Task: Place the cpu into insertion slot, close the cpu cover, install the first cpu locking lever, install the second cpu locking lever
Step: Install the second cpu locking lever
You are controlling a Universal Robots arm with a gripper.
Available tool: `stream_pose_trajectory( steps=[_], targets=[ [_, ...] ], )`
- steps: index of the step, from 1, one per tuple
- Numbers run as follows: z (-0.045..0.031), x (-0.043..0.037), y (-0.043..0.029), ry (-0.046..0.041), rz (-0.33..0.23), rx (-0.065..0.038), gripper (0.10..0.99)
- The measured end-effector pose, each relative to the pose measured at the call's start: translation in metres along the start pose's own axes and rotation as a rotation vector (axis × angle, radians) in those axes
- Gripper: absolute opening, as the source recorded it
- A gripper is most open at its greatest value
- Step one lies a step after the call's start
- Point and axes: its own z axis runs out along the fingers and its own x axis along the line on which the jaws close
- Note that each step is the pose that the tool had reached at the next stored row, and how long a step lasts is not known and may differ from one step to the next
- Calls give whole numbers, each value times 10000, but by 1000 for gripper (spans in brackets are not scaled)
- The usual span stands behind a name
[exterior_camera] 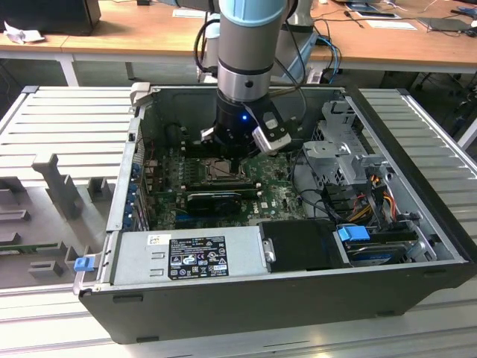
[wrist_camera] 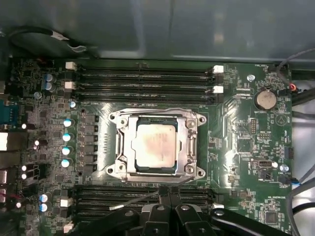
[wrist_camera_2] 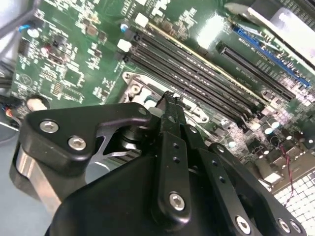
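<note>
Gripper: closest to the lens in both wrist views, black linkage w/ screws (wrist_camera: 170,192); fingers (wrist_camera_2: 170,105) pressed together, tips meeting, nothing between them.
Tip position: you see it just beside the socket edge, over the memory slots (wrist_camera: 142,199) on that side; contact w/ the board can't be told.
Cpu: silver-grey top (wrist_camera: 155,146), sitting flat inside the insertion slot (wrist_camera: 194,120), square to it.
Cpu cover: shiny-metal frame (wrist_camera: 188,145) down around the chip, its window showing the metal top.
Lever: thin wire rod (wrist_camera: 130,201) runs from the socket corner out across the memory slots, near the fingertips; whether it's latched, can't tell.
Board: green motherboard (wrist_camera: 246,132), coin cell (wrist_camera: 264,99) well apart from the socket.
Exterior view: arm (exterior_camera: 250,45) reaches straight down into the open pc case (exterior_camera: 246,306); gripper (exterior_camera: 237,158) above the socket (exterior_camera: 218,168). Graphics card (exterior_camera: 216,198) lies nearer you than the socket.
</note>
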Motion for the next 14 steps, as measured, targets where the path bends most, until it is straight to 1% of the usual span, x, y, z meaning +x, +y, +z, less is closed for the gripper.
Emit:
stream_pose_trajectory(
  steps=[1, 2, 6, 8, 11, 14],
  targets=[
    [5, 36, 1, -3, -4, -72, 106],
    [7, 75, 1, -5, -2, -117, 106],
    [11, 261, -35, -7, -2, -191, 106],
    [11, 267, -67, -7, -3, -215, 106],
    [7, 269, -140, -8, -3, -254, 106],
    [5, 270, -170, -9, -3, -267, 106]
  ],
)
